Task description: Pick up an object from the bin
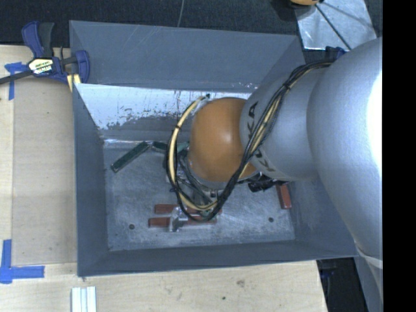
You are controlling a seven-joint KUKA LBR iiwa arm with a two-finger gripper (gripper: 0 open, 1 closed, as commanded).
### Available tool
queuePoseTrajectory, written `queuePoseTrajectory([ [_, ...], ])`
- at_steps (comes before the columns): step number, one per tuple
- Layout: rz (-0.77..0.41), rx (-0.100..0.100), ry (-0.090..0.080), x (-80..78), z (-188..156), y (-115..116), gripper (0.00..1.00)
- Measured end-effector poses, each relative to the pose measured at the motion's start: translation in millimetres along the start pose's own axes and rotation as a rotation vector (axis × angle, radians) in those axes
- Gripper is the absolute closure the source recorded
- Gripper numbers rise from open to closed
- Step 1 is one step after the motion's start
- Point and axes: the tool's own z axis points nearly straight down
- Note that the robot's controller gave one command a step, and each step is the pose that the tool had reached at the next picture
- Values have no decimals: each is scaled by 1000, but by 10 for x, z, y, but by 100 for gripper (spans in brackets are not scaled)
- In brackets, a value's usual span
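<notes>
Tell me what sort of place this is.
Probably a lab bin-picking cell: a grey metal bin holding a few loose bits, such as dark green strips and brown blocks, with a robot arm reaching in.

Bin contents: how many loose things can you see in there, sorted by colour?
Reddish-brown blocks: 3
Dark green sticks: 2
Total: 5 in sight; the arm covers part of the floor of the bin, so more may lie under it.
</notes>
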Motion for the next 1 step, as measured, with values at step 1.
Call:
queuePoseTrajectory([
  [1,-60,2,6,25,196,41,0],
])
